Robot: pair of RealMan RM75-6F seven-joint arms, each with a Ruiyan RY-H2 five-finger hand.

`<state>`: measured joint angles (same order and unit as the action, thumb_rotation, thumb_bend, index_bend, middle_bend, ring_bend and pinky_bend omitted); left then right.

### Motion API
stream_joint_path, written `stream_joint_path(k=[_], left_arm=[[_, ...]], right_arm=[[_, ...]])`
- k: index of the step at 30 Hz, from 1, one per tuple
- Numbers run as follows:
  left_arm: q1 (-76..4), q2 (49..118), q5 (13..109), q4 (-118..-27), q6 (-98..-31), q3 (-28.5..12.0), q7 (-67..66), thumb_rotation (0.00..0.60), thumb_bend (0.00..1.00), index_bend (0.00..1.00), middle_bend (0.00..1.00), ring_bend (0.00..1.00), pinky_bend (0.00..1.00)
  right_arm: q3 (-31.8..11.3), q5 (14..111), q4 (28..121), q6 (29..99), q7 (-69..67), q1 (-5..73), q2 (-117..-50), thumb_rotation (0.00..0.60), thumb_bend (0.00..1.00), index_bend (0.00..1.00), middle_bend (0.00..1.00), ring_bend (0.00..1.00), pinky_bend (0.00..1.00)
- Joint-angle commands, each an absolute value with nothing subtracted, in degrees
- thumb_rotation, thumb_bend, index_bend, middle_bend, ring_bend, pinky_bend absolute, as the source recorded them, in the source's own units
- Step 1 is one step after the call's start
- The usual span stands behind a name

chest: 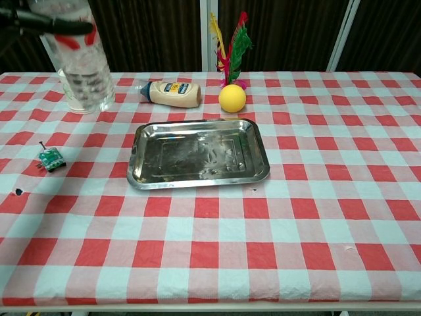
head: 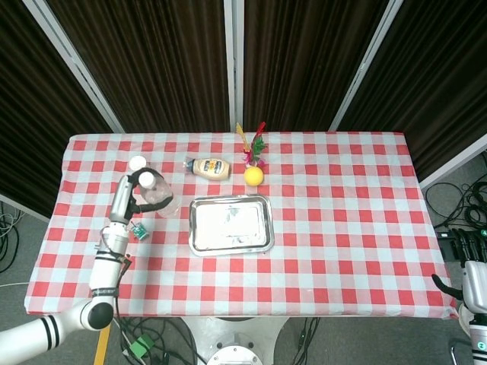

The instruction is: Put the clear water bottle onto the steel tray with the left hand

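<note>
My left hand (head: 124, 199) grips the clear water bottle (head: 156, 195) and holds it in the air, left of the steel tray (head: 196, 228). The bottle's white cap (head: 144, 179) points up. In the chest view the bottle (chest: 84, 69) hangs at the top left, its top cut off by the frame, with dark fingers (chest: 49, 25) wrapped across its red label. The tray's rim (chest: 197, 181) lies low and to the right of it, and nothing is on the tray. Only part of my right arm (head: 473, 293) shows at the bottom right edge; its hand is unclear.
A small green part (chest: 50, 158) lies on the cloth left of the tray. A white cup (head: 136, 163) stands behind the bottle. A mayonnaise bottle (chest: 170, 93), a yellow ball (chest: 231, 98) and a feather shuttlecock (chest: 231, 46) sit beyond the tray's far edge.
</note>
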<state>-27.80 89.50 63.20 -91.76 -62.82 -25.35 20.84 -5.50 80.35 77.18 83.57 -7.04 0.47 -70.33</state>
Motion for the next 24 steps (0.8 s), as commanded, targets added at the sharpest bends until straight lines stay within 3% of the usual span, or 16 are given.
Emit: stream_joint_path(k=[1,3,5,9,11,19,24], left_arm=[[-30.7,88.7,65.5,-90.0,-62.3,-29.1,22.5,0.6,0.21,0.57,0.6,0.48,0.53],[-33.8,87.3,67.7,-90.5,-62.3,-32.4,22.5,0.6,0.21,0.57,0.61,0.48,0.53],[-34.5,86.5,68.3,-91.1,-62.4,-32.7,22.2,0.6,0.21,0.57,0.61,0.48,0.53],[-29.8,87.4,63.6,-90.1,-61.1,-24.8,22.3,0.6,0.21,0.57,0.61,0.48,0.53],[-28.9,88.0,62.1,-88.1,-60.3,-23.0,22.7,0.6,0.21,0.57,0.61,0.48,0.53],[-33.2,87.4,65.2,-87.8,-60.8,-27.1,23.2,0.6,0.21,0.57,0.61,0.48,0.53],[-36.1,91.1,60.5,-92.9,-58.1,-26.6,21.8,0.6,0.21,0.57,0.61,0.48,0.53]], right_arm=[[-5.4,80.5,77.1,83.6,-7.0,0.4,-70.4,0.6,0.11,0.0,0.07,0.0,0.0],[-5.3,80.6,77.1,83.6,-6.8,0.5,-70.4,0.6,0.11,0.0,0.07,0.0,0.0],[-5.3,80.5,77.1,83.5,-6.8,0.5,-70.5,0.6,0.11,0.0,0.07,0.0,0.0],[-5.4,80.0,77.3,83.0,-7.3,0.5,-70.2,0.6,0.11,0.0,0.07,0.0,0.0],[-5.5,80.0,77.4,83.0,-7.5,0.5,-70.1,0.6,0.11,0.0,0.07,0.0,0.0],[-5.3,80.3,77.3,83.1,-7.1,0.5,-70.2,0.6,0.11,0.0,0.08,0.0,0.0],[-5.1,80.0,77.2,82.3,-6.2,0.7,-70.5,0.6,0.11,0.0,0.08,0.0,0.0]])
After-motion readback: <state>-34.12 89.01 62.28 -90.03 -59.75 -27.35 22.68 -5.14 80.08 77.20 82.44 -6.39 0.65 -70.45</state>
